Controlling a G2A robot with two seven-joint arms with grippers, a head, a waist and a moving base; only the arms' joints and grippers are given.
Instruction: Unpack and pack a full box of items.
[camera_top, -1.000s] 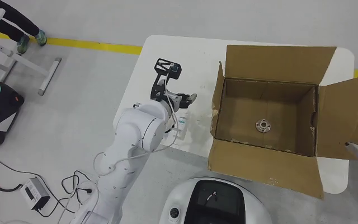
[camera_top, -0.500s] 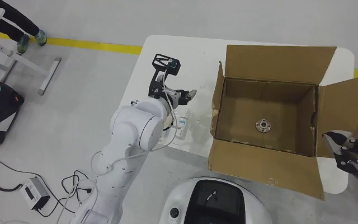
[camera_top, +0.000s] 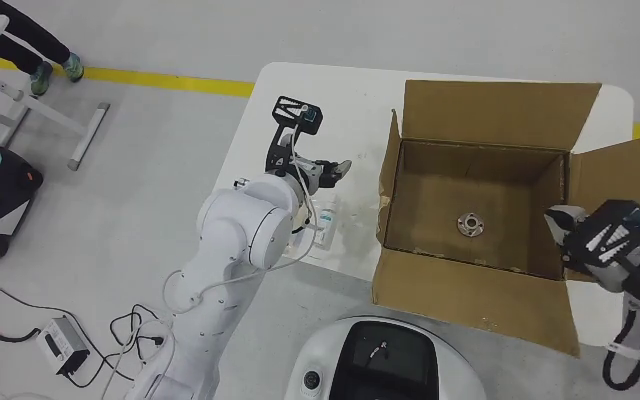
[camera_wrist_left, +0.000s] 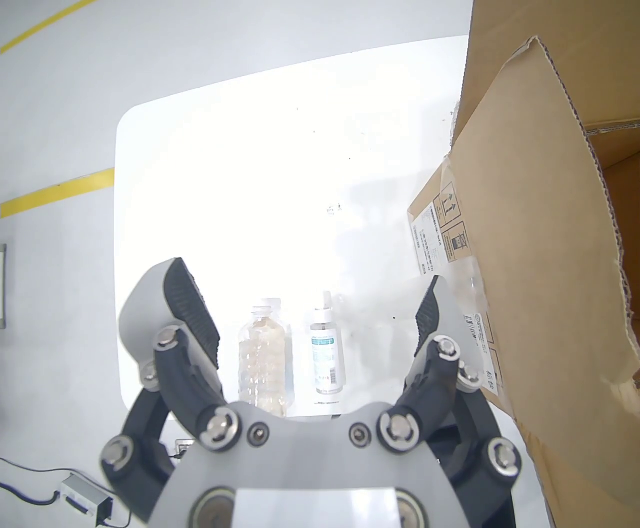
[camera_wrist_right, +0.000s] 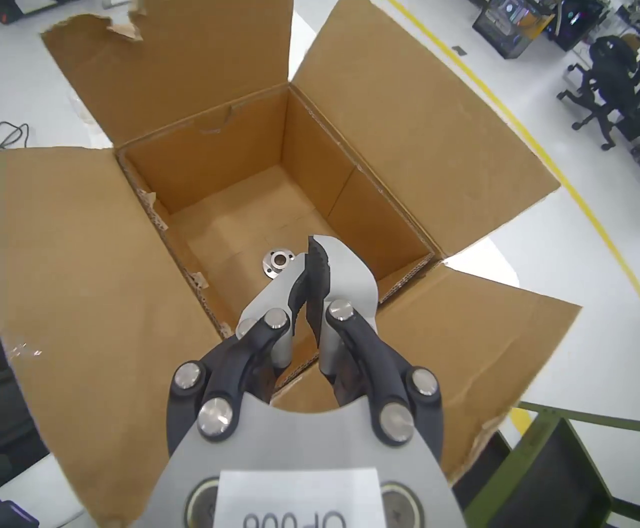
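my right hand (camera_wrist_right: 312, 260) is closed above the cardboard box (camera_wrist_right: 320, 150); the metal flange (camera_wrist_right: 276, 260) lies on its floor. i should open it before descending straight. my left hand (camera_wrist_left: 306, 280) is open.

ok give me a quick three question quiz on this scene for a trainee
1. True or false: the cardboard box is empty.
2. Of the left gripper and the right gripper, which stands open? A) left B) right C) both
3. Fill in: on the table, beside the clear bottle, is a ___ bottle.

Key: 1 false, a metal flange lies on its floor. 2 A. 3 spray bottle.
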